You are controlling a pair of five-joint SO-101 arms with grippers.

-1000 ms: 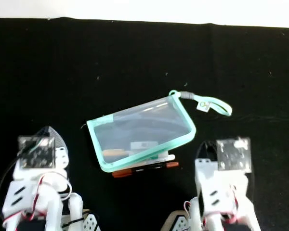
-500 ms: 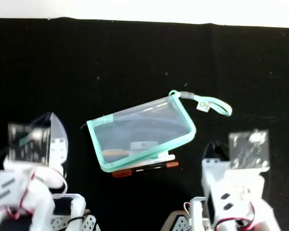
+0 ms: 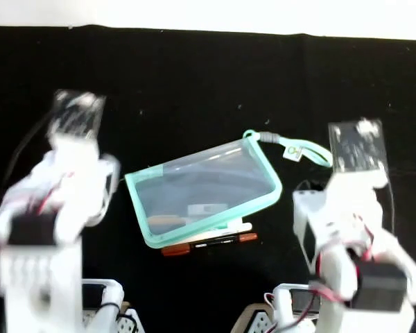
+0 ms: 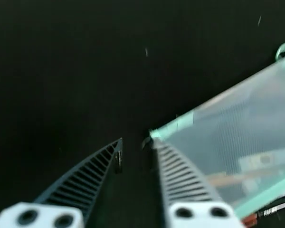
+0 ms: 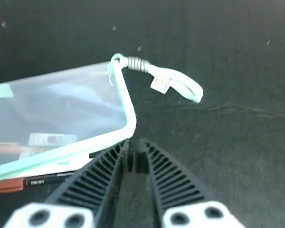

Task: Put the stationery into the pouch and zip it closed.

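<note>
Nearest the camera, the left arm (image 3: 52,201) and right arm (image 3: 347,229) each stand off one short end of the pouch (image 3: 204,187), which lies mid-tabletop (image 3: 194,76) with bare black cloth on every side. The left gripper (image 4: 134,151) hangs just beside the pouch's far-left corner, its fingers slightly released and empty. The right gripper (image 5: 134,154) sits by the near-right corner, its fingers clenched on nothing. A second ago both arms were folded low at the near edge. They have since risen and reached farther out, and the pouch has not shifted. A red-brown pen (image 3: 208,245) lies along the pouch's near long edge. The pouch's long axis runs near-left to far-right, and its strap (image 3: 306,151) trails off the far-right corner.
</note>
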